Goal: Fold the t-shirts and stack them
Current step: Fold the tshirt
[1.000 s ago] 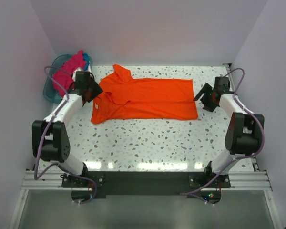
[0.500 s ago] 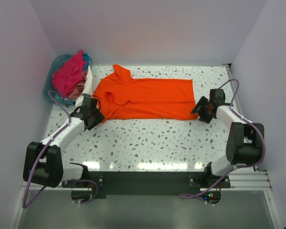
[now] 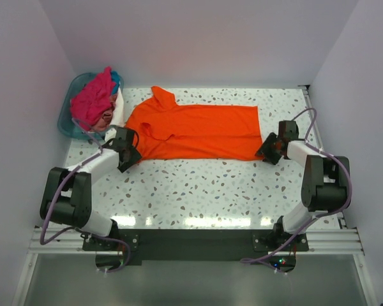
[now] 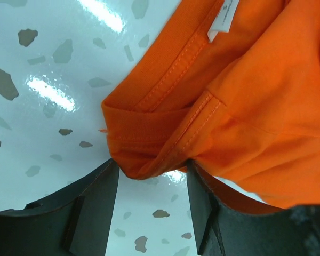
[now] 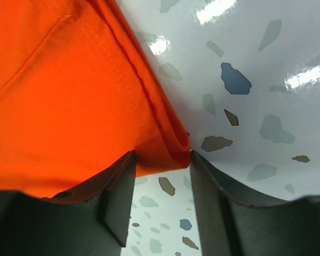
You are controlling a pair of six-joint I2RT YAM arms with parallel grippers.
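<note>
The orange t-shirt [image 3: 198, 131] lies flat across the far half of the table, folded lengthwise, collar end to the left. My left gripper [image 3: 130, 155] sits at its near left corner. In the left wrist view the gripper [image 4: 152, 173] is open, with the hemmed corner of the orange shirt [image 4: 245, 106] bunched between the fingertips, and the white neck label [image 4: 224, 18] is above. My right gripper [image 3: 267, 152] is at the near right corner. In the right wrist view it [image 5: 161, 162] is open around the folded edge of the shirt [image 5: 58, 96]. A magenta-pink shirt [image 3: 92, 99] lies heaped in the basket.
The teal basket [image 3: 65, 124] stands at the far left corner, holding the pink shirt plus a bit of blue cloth [image 3: 117, 80] and white cloth [image 3: 119, 108]. White walls close in the table on the left, right and back.
My left gripper came from the collar area toward me to the shirt's near left corner. My right gripper dropped toward me to the near right corner. The shirt stayed where it was.
</note>
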